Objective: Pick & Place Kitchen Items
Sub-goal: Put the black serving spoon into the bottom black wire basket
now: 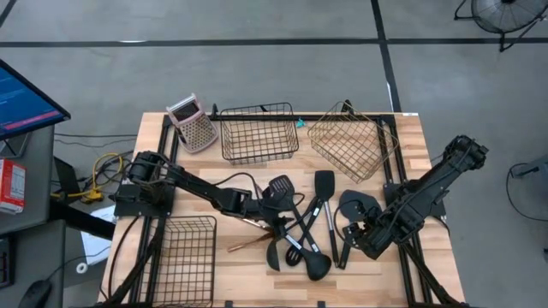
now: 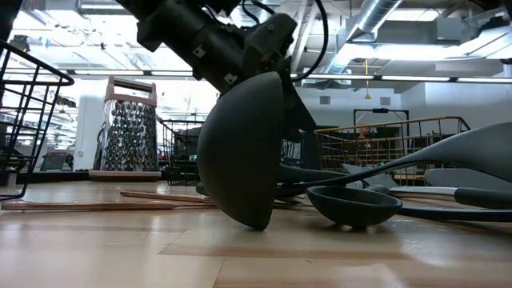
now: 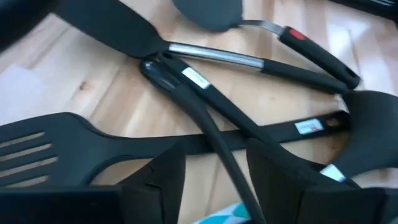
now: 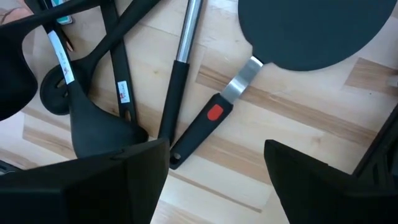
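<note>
- Where the pale wood-plank table (image 1: pixel 402 137) holds them, matte black utensils (image 1: pixel 300 231) lie crossed in a heap at its middle; one spatula (image 4: pixel 298 31) has a steel neck and a red dot on its handle.
- A smooth, rounded ladle bowl (image 2: pixel 244 152) stands tilted on its edge.
- Left gripper (image 3: pixel 214 180) reaches in low over the heap, fingers parted astride a slim black handle (image 3: pixel 211 127), not closed on it.
- Right gripper (image 4: pixel 214 180) hovers beside the spatula, fingers spread, holding nothing.
</note>
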Controlling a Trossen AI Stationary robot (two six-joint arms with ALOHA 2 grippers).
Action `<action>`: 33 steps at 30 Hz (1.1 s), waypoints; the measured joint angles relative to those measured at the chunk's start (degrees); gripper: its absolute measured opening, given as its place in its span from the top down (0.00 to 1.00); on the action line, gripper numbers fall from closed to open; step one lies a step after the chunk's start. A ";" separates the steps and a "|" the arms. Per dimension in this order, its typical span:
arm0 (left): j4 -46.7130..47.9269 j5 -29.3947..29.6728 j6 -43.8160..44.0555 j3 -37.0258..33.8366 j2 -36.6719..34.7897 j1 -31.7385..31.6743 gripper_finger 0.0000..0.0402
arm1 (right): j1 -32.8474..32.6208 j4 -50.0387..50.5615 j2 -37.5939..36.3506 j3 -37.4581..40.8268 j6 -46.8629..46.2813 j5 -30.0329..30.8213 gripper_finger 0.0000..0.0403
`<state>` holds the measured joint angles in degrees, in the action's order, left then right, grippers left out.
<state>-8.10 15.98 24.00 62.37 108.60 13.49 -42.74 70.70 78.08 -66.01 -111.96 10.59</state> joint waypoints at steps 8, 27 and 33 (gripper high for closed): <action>-1.48 -3.94 -0.01 0.00 0.61 -0.16 0.41 | 0.00 0.00 0.00 0.01 0.02 0.02 0.36; 5.44 -2.59 -1.26 7.41 9.17 0.05 0.41 | 0.00 -0.46 0.02 -0.01 -0.03 0.04 0.36; 7.16 -4.26 -1.12 7.38 11.19 -0.01 0.46 | 0.00 -0.44 0.02 -0.01 -0.07 0.04 0.36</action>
<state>-0.94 11.71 22.88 69.75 119.79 13.48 -42.74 70.26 78.11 -66.02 -112.03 10.63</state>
